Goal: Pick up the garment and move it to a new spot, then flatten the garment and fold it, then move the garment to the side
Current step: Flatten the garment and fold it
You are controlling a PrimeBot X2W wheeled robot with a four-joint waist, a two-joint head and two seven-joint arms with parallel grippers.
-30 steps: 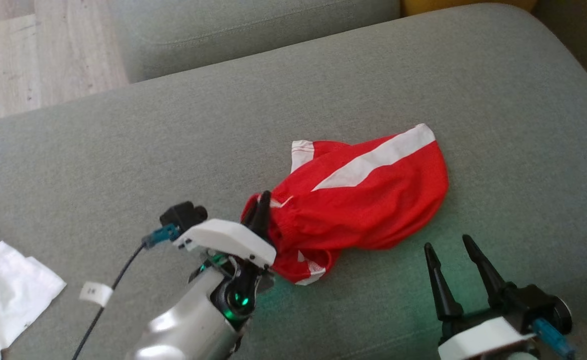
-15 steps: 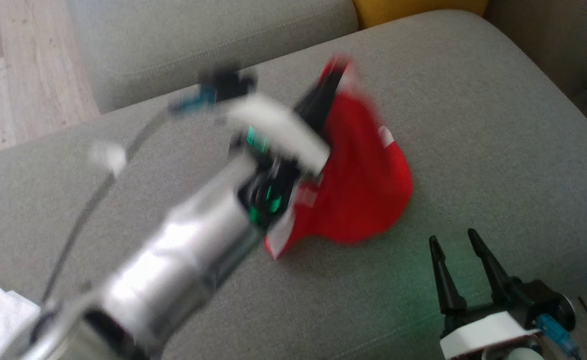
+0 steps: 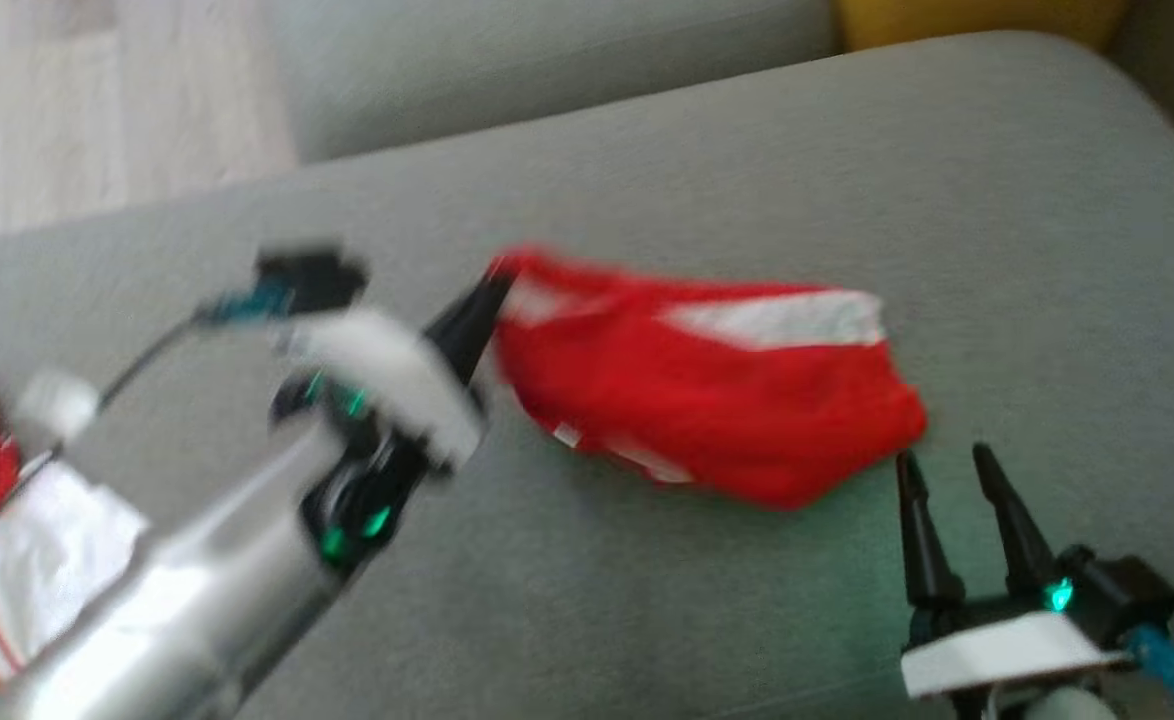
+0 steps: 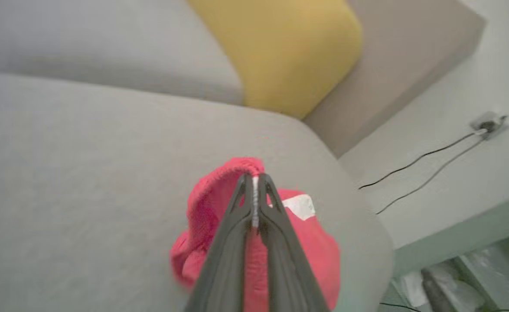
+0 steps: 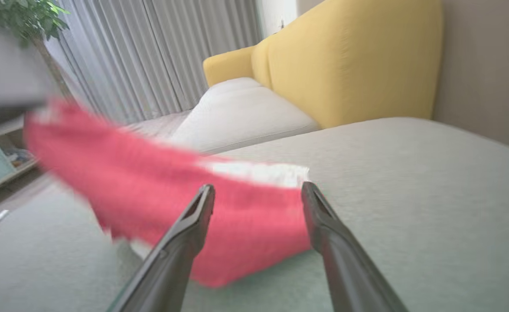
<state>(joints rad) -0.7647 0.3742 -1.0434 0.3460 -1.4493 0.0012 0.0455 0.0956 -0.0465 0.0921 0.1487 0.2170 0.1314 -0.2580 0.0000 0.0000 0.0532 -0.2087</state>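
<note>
On the grey sofa cushion point(image 3: 747, 180), the red garment point(image 3: 707, 400) with white stripes lies stretched out between the two arms, blurred. At its left end the left gripper point(image 3: 490, 292) has its jaws pinched shut on the hem, which is raised above the cushion; the left wrist view shows fabric clamped between the tips. The garment's right end rests on the cushion, and the right gripper point(image 3: 942, 458) hovers just beside it, jaws spread wide and holding nothing, the cloth just ahead of the tips. More red and white clothing point(image 3: 7, 540) sits at the far left.
</note>
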